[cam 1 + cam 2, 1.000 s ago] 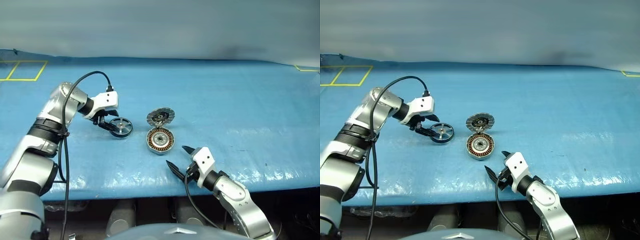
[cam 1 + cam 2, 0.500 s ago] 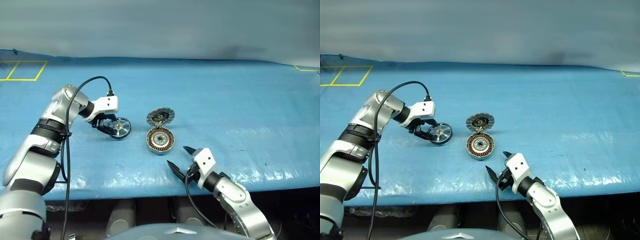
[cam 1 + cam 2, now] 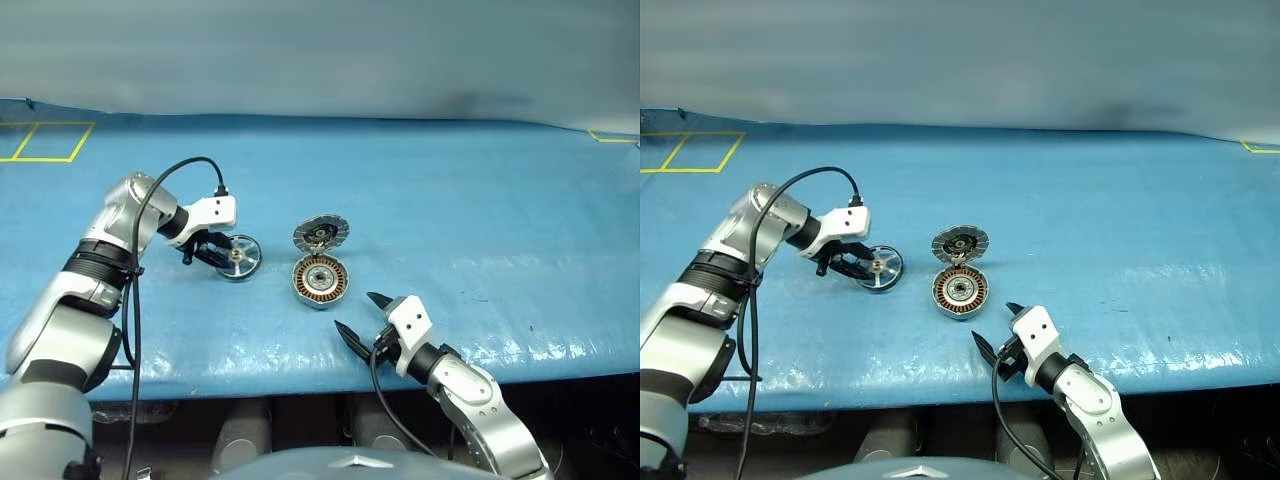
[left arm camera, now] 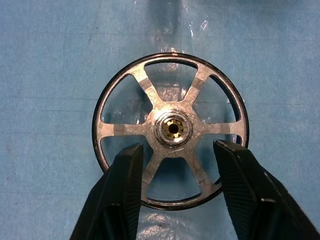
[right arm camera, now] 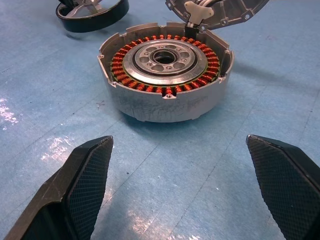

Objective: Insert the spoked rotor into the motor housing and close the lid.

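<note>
The spoked rotor [image 3: 238, 257] lies flat on the blue table, left of the motor housing [image 3: 320, 281]. My left gripper [image 3: 212, 254] points down onto it. In the left wrist view its two fingertips [image 4: 134, 152] stand apart on either side of the rotor's [image 4: 172, 130] hub, over the spokes and inside the dark rim, not pressing the hub. The housing [image 5: 167, 75] shows its copper windings. Its lid [image 3: 321, 235] stands tilted open at the far edge. My right gripper [image 3: 352, 311] hovers open near the table's front edge, facing the housing.
A blue sheet [image 3: 480, 220] covers the table, with its front edge just under my right gripper. Yellow tape lines [image 3: 45, 140] mark the far left corner. A black cable [image 3: 160, 185] loops over my left wrist.
My left gripper's fingers have drawn closer together over the rotor. The right arm, housing and lid have not moved.
</note>
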Motion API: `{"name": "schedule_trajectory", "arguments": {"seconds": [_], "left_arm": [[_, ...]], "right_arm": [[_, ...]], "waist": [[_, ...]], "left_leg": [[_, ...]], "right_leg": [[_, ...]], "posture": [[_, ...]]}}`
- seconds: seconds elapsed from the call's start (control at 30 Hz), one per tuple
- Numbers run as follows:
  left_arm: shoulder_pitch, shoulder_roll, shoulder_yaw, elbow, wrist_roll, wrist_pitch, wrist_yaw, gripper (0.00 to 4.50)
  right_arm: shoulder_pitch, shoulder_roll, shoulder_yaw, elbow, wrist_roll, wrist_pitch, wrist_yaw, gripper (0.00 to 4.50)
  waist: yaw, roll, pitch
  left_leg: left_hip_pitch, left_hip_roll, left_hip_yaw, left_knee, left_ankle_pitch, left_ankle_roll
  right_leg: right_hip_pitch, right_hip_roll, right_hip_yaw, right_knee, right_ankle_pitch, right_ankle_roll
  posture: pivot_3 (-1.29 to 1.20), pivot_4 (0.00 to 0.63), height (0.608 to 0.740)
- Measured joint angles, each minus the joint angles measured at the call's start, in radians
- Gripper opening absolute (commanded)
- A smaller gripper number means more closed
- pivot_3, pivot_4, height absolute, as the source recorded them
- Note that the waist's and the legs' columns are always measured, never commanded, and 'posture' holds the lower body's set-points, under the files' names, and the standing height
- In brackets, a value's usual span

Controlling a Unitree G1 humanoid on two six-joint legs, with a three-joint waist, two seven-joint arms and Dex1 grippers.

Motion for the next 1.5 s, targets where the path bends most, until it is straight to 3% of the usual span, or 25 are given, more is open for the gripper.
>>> {"name": "schedule_trajectory", "arguments": {"seconds": [0.5, 0.73, 1.13, 1.5], "left_arm": [[0.016, 0.001, 0.010, -0.019, 0.017, 0.001, 0.008, 1.19], [0.068, 0.049, 0.046, -0.097, -0.006, 0.026, 0.003, 1.00], [0.253, 0.120, 0.154, -0.554, -0.256, 0.220, -0.089, 0.99], [0.210, -0.054, 0.087, -0.659, -0.286, 0.401, 0.099, 0.99]], "right_arm": [[0.003, -0.002, -0.007, -0.001, -0.002, 0.000, 0.000, 4.50], [0.000, -0.003, -0.006, -0.001, -0.002, 0.000, 0.001, 4.50], [-0.001, -0.045, -0.034, -0.002, 0.035, -0.004, 0.062, 4.50], [-0.023, -0.048, -0.043, 0.047, 0.067, -0.118, 0.122, 4.50]], "waist": [[-0.001, 0.000, 0.000], [-0.006, 0.000, 0.000], [-0.001, 0.000, 0.000], [0.002, 0.000, 0.000]], "left_leg": [[0.001, 0.000, 0.000, 0.000, 0.000, 0.000], [0.001, 0.000, 0.000, 0.000, 0.000, 0.000], [0.001, 0.000, 0.000, 0.001, 0.000, 0.000], [0.001, 0.000, 0.000, 0.002, 0.000, 0.000]], "right_leg": [[0.001, 0.000, 0.000, 0.001, 0.000, 0.000], [0.001, 0.000, 0.000, 0.001, 0.000, 0.000], [0.001, 0.000, 0.000, 0.001, 0.000, 0.000], [0.002, 0.000, 0.000, 0.000, 0.000, 0.001]], "posture": [[0.00, 0.150, 0.740], [0.00, 0.150, 0.740], [0.00, 0.150, 0.740], [0.00, 0.150, 0.740]]}}
